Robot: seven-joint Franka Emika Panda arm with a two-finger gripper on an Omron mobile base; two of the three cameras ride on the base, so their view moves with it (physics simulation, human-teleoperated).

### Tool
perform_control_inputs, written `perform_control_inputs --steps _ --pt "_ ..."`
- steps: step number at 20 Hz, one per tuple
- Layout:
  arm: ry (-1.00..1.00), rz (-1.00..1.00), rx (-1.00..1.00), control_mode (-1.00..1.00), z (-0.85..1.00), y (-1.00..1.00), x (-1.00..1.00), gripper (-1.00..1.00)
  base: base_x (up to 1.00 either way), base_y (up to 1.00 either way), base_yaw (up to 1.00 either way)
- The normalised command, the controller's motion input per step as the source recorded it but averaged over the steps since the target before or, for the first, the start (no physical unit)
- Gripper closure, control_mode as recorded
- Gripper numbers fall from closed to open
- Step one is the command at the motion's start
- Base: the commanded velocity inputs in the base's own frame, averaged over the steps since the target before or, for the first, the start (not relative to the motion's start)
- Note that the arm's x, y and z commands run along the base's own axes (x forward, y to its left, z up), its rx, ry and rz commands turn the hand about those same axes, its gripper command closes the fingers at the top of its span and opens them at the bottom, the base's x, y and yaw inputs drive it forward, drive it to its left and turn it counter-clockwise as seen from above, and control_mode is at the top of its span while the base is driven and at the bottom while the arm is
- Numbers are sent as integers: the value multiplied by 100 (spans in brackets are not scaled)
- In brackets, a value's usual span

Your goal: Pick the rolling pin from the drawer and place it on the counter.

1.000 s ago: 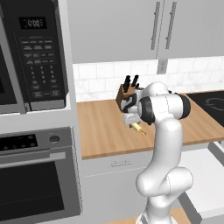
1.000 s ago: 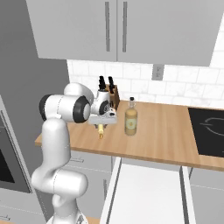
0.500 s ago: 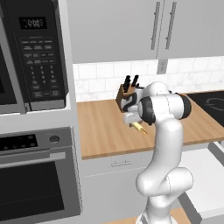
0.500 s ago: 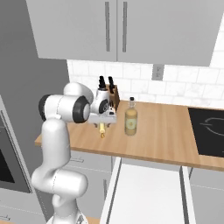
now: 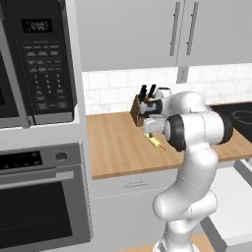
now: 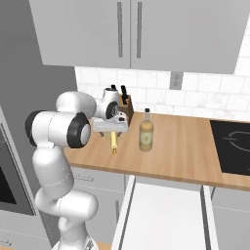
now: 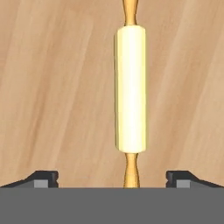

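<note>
End effector (image 7: 112, 180) released, jaws wide apart above rolling pin (image 7: 130, 89) lying flat on wooden worktop (image 7: 52, 87); judged light, rigid, prone to rolling; best gripped mid-barrel.

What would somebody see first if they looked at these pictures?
The big white robot arm bending over the wooden counter. Right under its open gripper lies a pale rolling pin, flat on the wood. Close by stand an amber bottle and a knife block by the tiled wall.
</note>
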Motion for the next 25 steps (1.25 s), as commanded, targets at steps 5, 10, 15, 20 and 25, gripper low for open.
perform_control_inputs --steps 5,10,15,20,25 --pt "-2 -1 0 -100 87 0 -100 -100 0 0 0" --pt "-4 -1 0 -100 55 0 -100 -100 0 0 0" --pt "-17 0 -2 -100 30 13 -100 -100 0 0 0" --pt "-22 0 -1 -100 58 20 -84 -100 0 0 0" --pt "-15 0 0 -100 72 0 -45 -100 0 0 0"
